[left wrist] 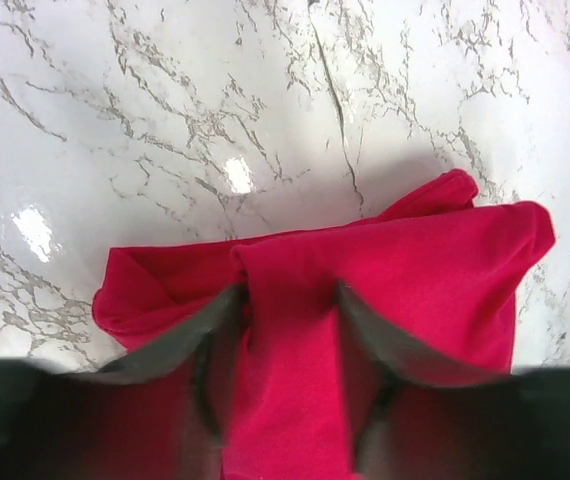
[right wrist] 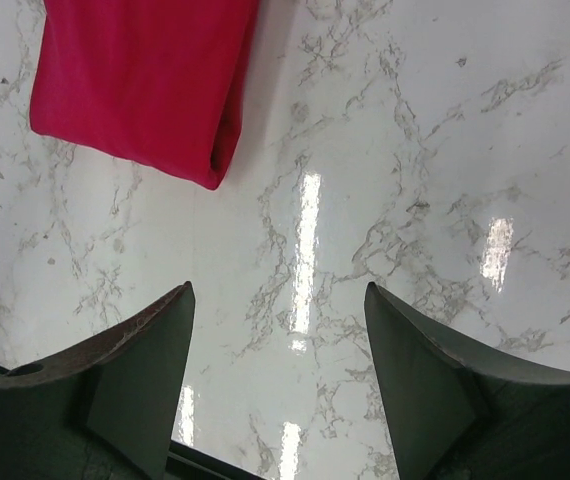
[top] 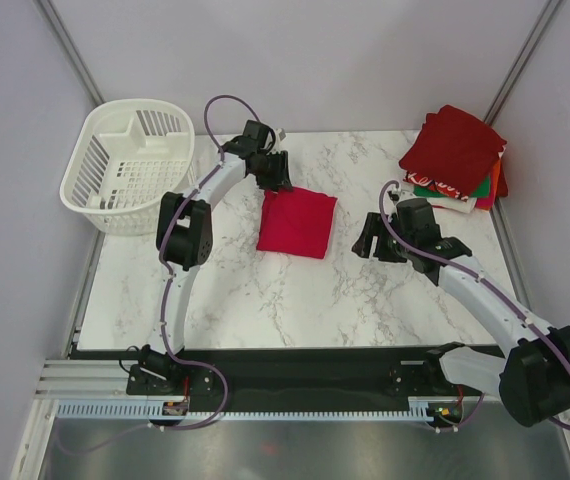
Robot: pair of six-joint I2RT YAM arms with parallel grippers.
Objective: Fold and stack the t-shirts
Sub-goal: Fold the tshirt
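- Basket (top: pixel 130 165): far left, set apart from the work.
- Left gripper (left wrist: pixel 287 345): fingers narrowed on a raised ridge of the red t-shirt (top: pixel 297 222), which lies folded mid-table (top: pixel 265 300); seemingly about to be pinched for lifting.
- Right gripper (right wrist: pixel 277 380): fingers wide, empty; waits near the shirt.
- Stack (top: pixel 455 160): folded t-shirts, far-right corner; the likely destination.

The end effector (left wrist: pixel 290 300) is closing on a raised band of the red shirt (left wrist: pixel 435 270) between its two dark fingers (left wrist: pixel 175 340), and the cloth runs between them as a ridge. The shirt lies folded on the white, grey-veined bench (left wrist: pixel 165 120). Its layered edges bulge on the left, and a small fold pokes out at its upper right. Light glints on the bench just beside it.
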